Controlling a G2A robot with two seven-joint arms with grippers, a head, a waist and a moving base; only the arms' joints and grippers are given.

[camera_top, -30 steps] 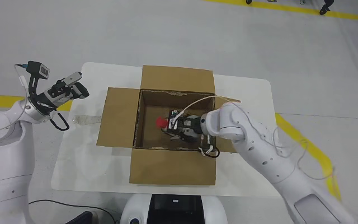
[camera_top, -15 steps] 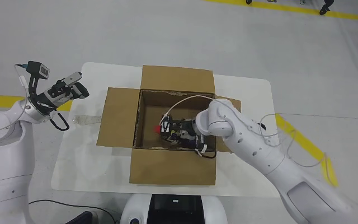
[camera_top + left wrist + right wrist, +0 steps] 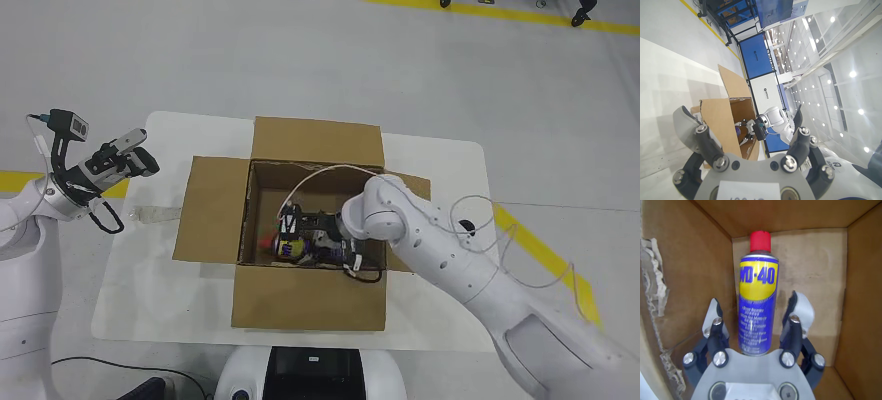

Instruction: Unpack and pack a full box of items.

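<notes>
White worktop (image 3: 130,290) takes up the middle of the top view. On it sits the open cardboard box (image 3: 310,295), flaps folded outward. Inside, at the lower left of the box's floor, is the spray can (image 3: 758,298). It is blue and yellow, seems to lie on its side, and its red cap points toward the box's left wall.

The right gripper (image 3: 756,303) is down in the box. Its jaws are spread to either side of the can's body with a gap on both sides, so nothing is gripped. To my eye the can is either about to be taken up for unpacking or set down in packing, and I cannot tell which. If it is to come out, the next move calls for closing squarely on the round body. Then it needs a straight lift to clear the box wall and its torn edge.

Farther off, at the upper left of the top view, the left gripper (image 3: 130,155) hangs over the worktop's corner, jaws wide apart and holding nothing.

Beyond the worktop is pale grey floor, with yellow lines at the upper right and the left edge. The left wrist view takes in blue panels, a dark screen and rows of ceiling lights.
</notes>
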